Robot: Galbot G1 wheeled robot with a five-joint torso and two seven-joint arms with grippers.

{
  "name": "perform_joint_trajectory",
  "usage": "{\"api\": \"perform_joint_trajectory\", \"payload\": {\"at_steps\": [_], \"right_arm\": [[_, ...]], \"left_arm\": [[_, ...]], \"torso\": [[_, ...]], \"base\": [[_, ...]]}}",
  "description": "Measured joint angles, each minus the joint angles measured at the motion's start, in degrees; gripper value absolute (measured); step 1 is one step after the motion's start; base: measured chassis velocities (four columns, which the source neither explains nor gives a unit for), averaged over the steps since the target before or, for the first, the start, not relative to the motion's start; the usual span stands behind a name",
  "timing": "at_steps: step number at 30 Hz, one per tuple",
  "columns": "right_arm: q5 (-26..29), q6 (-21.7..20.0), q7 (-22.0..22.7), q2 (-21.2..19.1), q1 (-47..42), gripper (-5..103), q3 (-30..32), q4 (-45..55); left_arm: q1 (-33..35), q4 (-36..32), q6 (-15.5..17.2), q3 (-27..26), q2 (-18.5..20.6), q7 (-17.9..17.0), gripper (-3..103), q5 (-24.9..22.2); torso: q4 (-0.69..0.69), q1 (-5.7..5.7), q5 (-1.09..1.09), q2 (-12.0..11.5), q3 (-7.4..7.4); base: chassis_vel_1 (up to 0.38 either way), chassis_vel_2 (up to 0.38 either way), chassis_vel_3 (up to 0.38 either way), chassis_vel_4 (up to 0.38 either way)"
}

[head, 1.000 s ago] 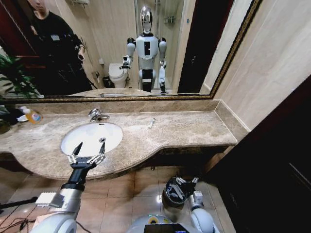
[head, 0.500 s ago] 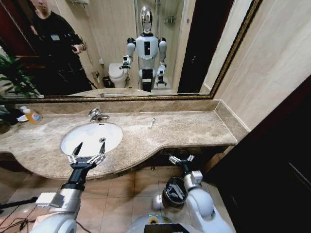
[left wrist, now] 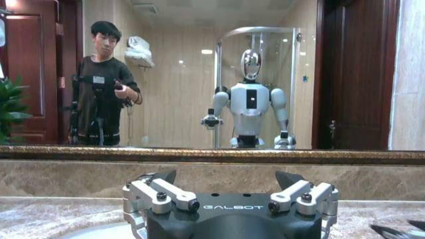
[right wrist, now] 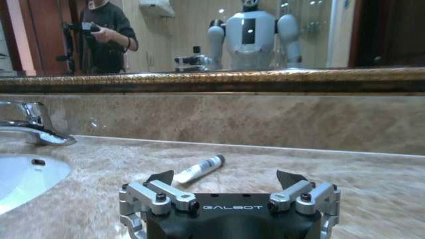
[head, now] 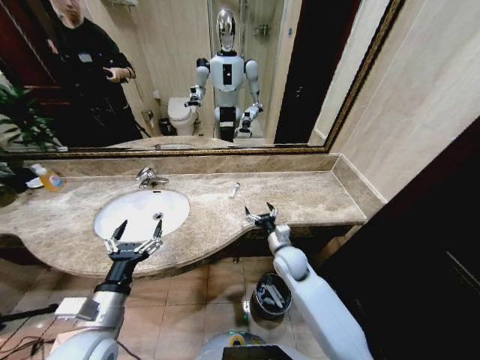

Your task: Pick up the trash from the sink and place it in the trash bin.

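A small white tube (head: 234,190) of trash lies on the beige marble top to the right of the sink (head: 142,212). In the right wrist view the tube (right wrist: 198,169) is just beyond my right gripper (right wrist: 226,178), whose fingers are spread. My right gripper (head: 260,215) hovers open at the counter's front edge, short of the tube. My left gripper (head: 135,232) stands open over the basin's near rim, holding nothing; it also shows in the left wrist view (left wrist: 226,177). The black trash bin (head: 259,300) stands on the floor below the counter, with pale bits inside.
The chrome tap (head: 148,178) rises behind the basin. An orange-labelled bottle (head: 49,178) and a plant (head: 19,120) sit at the far left. A wall mirror (head: 225,75) runs along the back, and a dark door (head: 427,262) closes off the right.
My right arm has risen from the bin near the floor up to the counter's front edge, gripper open. The left arm has stayed where it was.
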Motion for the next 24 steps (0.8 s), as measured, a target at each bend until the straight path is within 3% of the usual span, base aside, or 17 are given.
{"api": "perform_joint_trajectory", "payload": {"at_steps": [10, 13, 16, 24], "right_arm": [[3.0, -2.5, 1.2, 4.0, 13.1, 100, -4.2, -10.7], [3.1, -4.4, 3.7, 5.9, 16.3, 100, -5.4, -14.2], [4.2, -7.6, 9.4, 8.9, 19.6, 100, -7.3, -18.8], [6.3, -7.7, 14.4, 13.4, 22.2, 100, -7.4, -24.9]], "left_arm": [[0.0, 0.0, 0.0, 0.0, 0.0, 0.0, 100, 0.0], [0.0, 0.0, 0.0, 0.0, 0.0, 0.0, 100, 0.0], [0.0, 0.0, 0.0, 0.0, 0.0, 0.0, 100, 0.0], [0.0, 0.0, 0.0, 0.0, 0.0, 0.0, 100, 0.0]], "torso": [[0.0, 0.0, -0.01, 0.0, -0.01], [0.0, 0.0, 0.0, 0.0, 0.0], [0.0, 0.0, -0.01, 0.0, 0.0], [0.01, 0.0, -0.01, 0.0, -0.01]], "base": [[0.0, 0.0, 0.0, 0.0], [0.0, 0.0, 0.0, 0.0], [0.0, 0.0, 0.0, 0.0], [0.0, 0.0, 0.0, 0.0]]}}
